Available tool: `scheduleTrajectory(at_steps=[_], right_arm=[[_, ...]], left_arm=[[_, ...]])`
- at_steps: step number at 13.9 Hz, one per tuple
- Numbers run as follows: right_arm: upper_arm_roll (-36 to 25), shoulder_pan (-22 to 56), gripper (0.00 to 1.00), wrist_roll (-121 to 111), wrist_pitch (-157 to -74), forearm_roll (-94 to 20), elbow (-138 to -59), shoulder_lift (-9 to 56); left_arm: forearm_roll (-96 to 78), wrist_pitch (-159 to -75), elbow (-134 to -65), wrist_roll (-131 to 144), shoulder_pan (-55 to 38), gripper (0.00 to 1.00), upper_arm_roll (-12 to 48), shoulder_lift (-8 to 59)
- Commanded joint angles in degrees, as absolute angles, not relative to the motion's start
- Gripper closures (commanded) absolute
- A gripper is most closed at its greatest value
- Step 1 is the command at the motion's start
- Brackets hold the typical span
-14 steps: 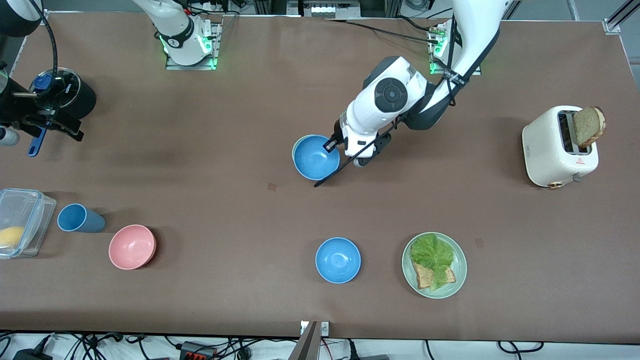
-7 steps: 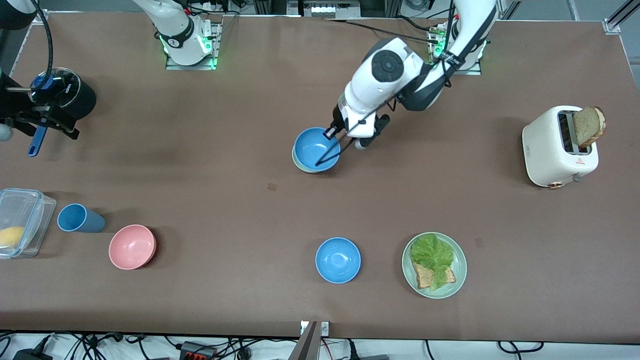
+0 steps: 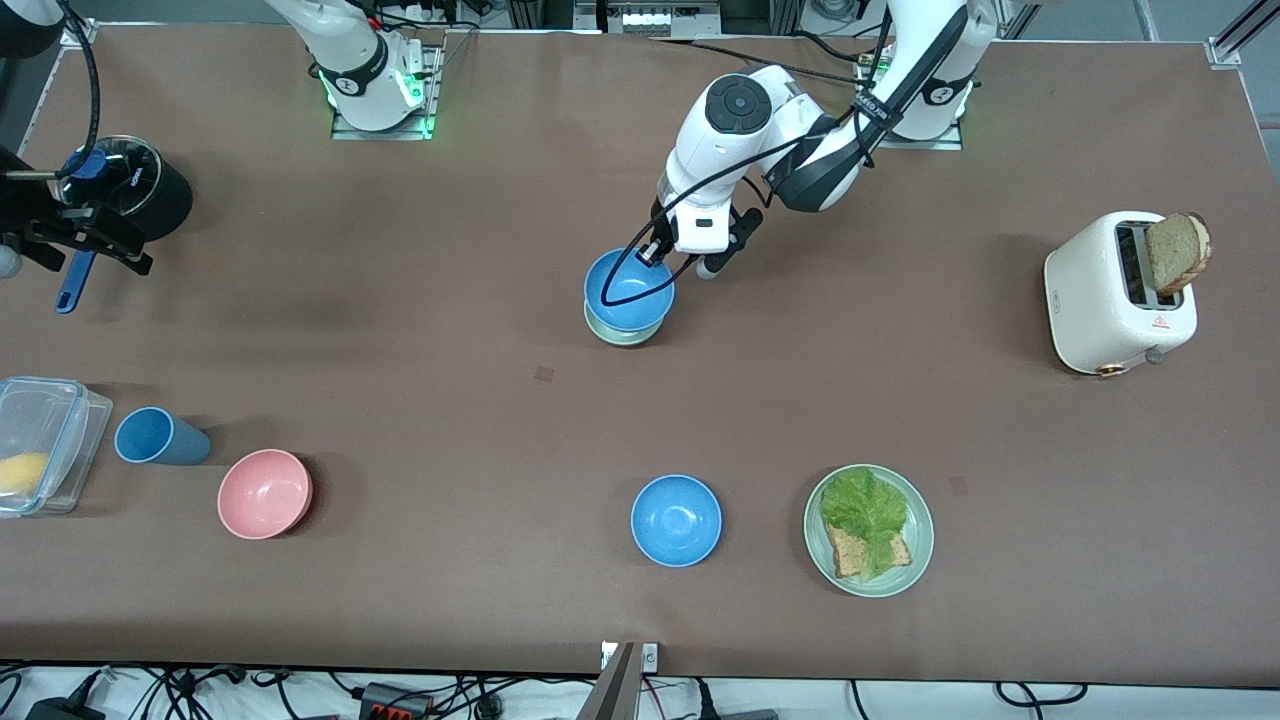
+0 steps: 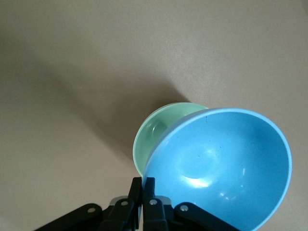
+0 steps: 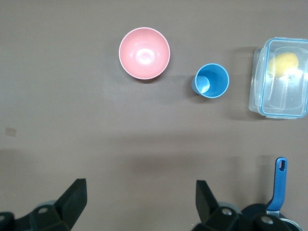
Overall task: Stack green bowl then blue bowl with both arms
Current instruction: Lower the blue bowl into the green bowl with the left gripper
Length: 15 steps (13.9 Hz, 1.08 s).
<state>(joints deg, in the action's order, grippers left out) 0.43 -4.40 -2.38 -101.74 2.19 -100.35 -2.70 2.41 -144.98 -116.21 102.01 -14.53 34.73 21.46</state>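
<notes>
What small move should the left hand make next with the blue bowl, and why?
Probably lower it a little, straight down. The left hand is shut on the rim of the blue bowl, which hangs tilted over the green bowl and off its centre, not seated in it. The right hand waits open above the table's right-arm end.

White arms — dark grey joints, black cables, black pincers.

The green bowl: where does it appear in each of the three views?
Front view: the green bowl sits mid-table, under the held blue bowl.
Left wrist view: green bowl near centre, partly covered by the blue bowl.
Right wrist view: not in it.
Shared landmark: the blue bowl.
</notes>
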Motion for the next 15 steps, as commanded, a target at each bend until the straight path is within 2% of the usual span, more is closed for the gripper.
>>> scheduleTrajectory(at_steps=[1,6,15], right_arm=[[1.05,-5.10,0.00,-3.16,-100.55,1.93,-99.32,-2.72],[1.05,-4.83,0.00,-2.90,-99.15,1.93,-99.40,-2.90],[1.14,-4.48,0.00,-2.99,-99.40,2.02,-99.40,-2.46]], left_arm=[[5.53,-146.78,-116.72,104.32,-14.94,1.00,34.45,22.41],[15.63,-149.23,-116.54,112.05,-15.38,1.00,33.93,26.36],[15.82,-149.41,-115.14,112.32,-15.38,1.00,33.84,27.60]])
